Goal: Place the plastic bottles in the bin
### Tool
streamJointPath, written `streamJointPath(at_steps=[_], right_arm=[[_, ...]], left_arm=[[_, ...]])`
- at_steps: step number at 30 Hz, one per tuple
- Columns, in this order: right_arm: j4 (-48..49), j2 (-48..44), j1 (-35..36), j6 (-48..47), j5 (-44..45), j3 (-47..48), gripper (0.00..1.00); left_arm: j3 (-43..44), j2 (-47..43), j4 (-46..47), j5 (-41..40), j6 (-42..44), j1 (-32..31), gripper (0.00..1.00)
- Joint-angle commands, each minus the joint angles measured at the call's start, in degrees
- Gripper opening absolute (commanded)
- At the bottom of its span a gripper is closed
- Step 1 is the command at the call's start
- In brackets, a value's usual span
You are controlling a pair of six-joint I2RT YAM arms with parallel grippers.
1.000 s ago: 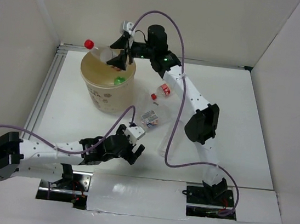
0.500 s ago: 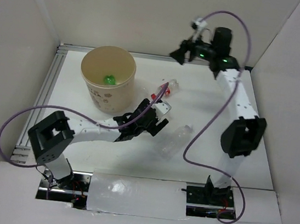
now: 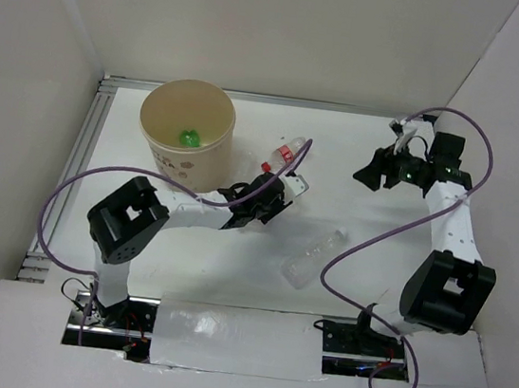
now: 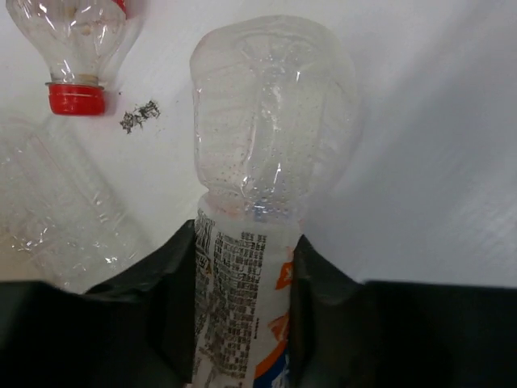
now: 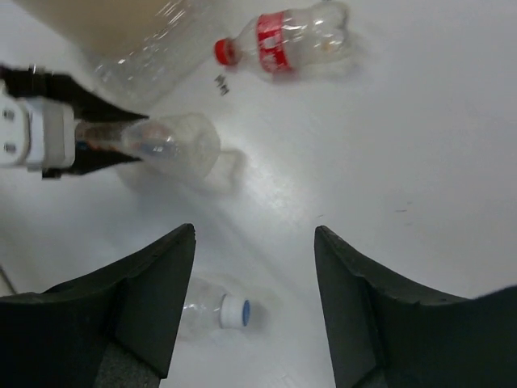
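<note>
Labelled bottle gripped, not yet in the bin.
Your left jaws are clamped on the labelled bottle low over the counter, near the bin; your right jaws hang open, empty. Its crushed body could slip free, or clip the rim if you lift too little.

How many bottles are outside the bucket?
4: labelled bottle in the left tool, red-capped bottle beyond it, crushed bottle by the bucket, white-capped bottle apart. Others may be hidden.
</note>
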Motion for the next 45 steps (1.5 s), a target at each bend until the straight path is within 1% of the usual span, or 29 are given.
streamJointPath(at_steps=[1, 2, 3, 4, 5, 6, 8, 10, 13, 15, 17, 18, 20, 21, 22, 23, 24, 25, 26, 27, 30, 31, 33, 35, 36, 37, 40, 43, 45], right_arm=[[-11.97, -4.99, -1.24, -16.32, -8.06, -2.09, 0.66], [-14.89, -5.69, -1.25, -26.89, -9.30, -3.40, 0.61], [-18.14, -5.70, -1.77, -33.35, -10.36, -4.02, 0.50], [-23.22, -5.70, -1.78, -38.90, -11.07, -4.73, 0.48], [-25.36, -5.70, -1.78, -48.18, -11.60, -6.39, 0.49], [-27.29, -5.70, -1.78, -52.62, -11.60, -7.19, 0.52], [-30.73, -5.18, -0.38, -60.01, -10.20, -8.42, 0.68], [-30.74, -4.38, 2.78, -62.06, -7.32, -9.83, 0.81], [-28.64, -5.16, 7.44, -62.86, -4.41, -12.37, 0.88], [-26.35, -7.10, 9.90, -62.33, -1.68, -13.52, 0.93], [-25.74, -8.50, 13.33, -62.33, 0.25, -14.14, 0.94], [-25.73, -8.51, 14.30, -62.33, 0.87, -14.14, 0.94], [-25.73, -9.03, 16.67, -62.33, 2.62, -14.14, 0.96], [-26.25, -9.04, 17.38, -63.29, 3.51, -14.14, 0.96], [-26.26, -9.73, 18.60, -64.26, 4.30, -14.66, 0.97], [-27.30, -9.74, 18.61, -65.57, 5.70, -14.66, 0.99], [-28.01, -10.35, 19.48, -69.24, 6.41, -14.66, 1.00], [-28.89, -10.36, 20.45, -71.28, 7.20, -14.66, 1.00], [-29.77, -10.36, 20.46, -73.47, 8.77, -14.66, 1.00], [-32.21, -10.36, 21.42, -78.45, 9.66, -14.66, 1.00], [-35.12, -9.31, 23.71, -81.92, 13.17, -15.19, 1.00], [-36.53, -9.30, 23.71, -85.33, 13.97, -15.19, 1.00], [-38.82, -8.78, 23.71, -87.72, 15.20, -15.19, 1.00], [-43.21, -8.77, 23.10, -93.42, 16.69, -15.72, 0.98], [-43.83, -9.38, 23.10, -93.45, 17.39, -16.50, 0.98], [-43.84, -10.08, 23.10, -93.45, 18.10, -17.12, 0.98], [-43.84, -11.76, 24.23, -95.03, 21.35, -21.16, 0.97], [-42.79, -11.76, 24.94, -95.82, 22.67, -24.85, 0.95], [-37.36, -11.76, 25.55, -93.63, 24.08, -28.62, 0.94]], left_arm=[[3.29, -8.74, -0.42, 3.43, -0.27, 0.17, 0.28], [4.08, -10.78, -0.95, 4.91, -1.15, 0.17, 0.25], [5.14, -12.98, -0.96, 4.92, -1.16, 0.17, 0.18], [5.76, -17.26, -0.96, 4.92, -1.85, 0.17, 0.18], [7.68, -19.13, -0.96, 4.92, -2.64, 1.30, 0.18], [8.83, -20.89, -0.96, 4.40, -2.65, 1.83, 0.18], [10.76, -25.45, -1.49, 1.95, -3.96, 3.32, 0.18], [12.00, -28.36, 0.00, 0.80, -3.97, 6.39, 0.21], [12.53, -32.42, 1.33, -5.17, -3.97, 9.74, 0.24], [12.53, -33.12, 1.33, -10.27, -3.18, 14.04, 0.25], [10.25, -33.13, 0.80, -11.60, -3.87, 19.03, 0.25], [9.37, -33.13, 0.80, -10.38, -3.88, 20.63, 0.32], [7.78, -32.60, 1.50, -8.18, -3.88, 24.23, 0.34], [7.78, -31.99, -1.28, -7.57, -4.67, 24.95, 0.37], [8.65, -31.37, -2.27, -7.56, -5.19, 25.47, 0.55], [9.27, -30.85, -3.06, -7.56, -5.20, 26.26, 0.68], [9.28, -30.14, -4.29, -8.86, -5.81, 26.27, 0.91], [9.28, -30.14, -4.30, -8.88, -5.82, 26.27, 0.91], [9.28, -30.14, -4.82, -9.57, -5.82, 26.88, 1.00], [9.28, -30.14, -4.83, -9.58, -5.82, 27.41, 1.00], [9.28, -30.83, -6.06, -9.58, -6.34, 28.03, 1.00], [9.80, -31.97, -6.67, -9.58, -6.34, 28.03, 1.00], [9.80, -33.82, -7.28, -8.01, -6.34, 27.51, 1.00], [9.80, -36.54, -7.81, -0.21, -4.94, 26.81, 1.00], [9.80, -37.34, -8.86, 3.74, -4.94, 25.84, 1.00], [9.28, -37.34, -9.48, 12.48, -4.41, 25.31, 0.98], [8.75, -36.12, -11.85, 20.02, -3.79, 20.84, 0.98], [7.52, -32.87, -13.26, 19.43, -3.79, 16.88, 0.99], [5.33, -30.93, -11.07, 18.02, -5.99, 13.98, 0.99]])
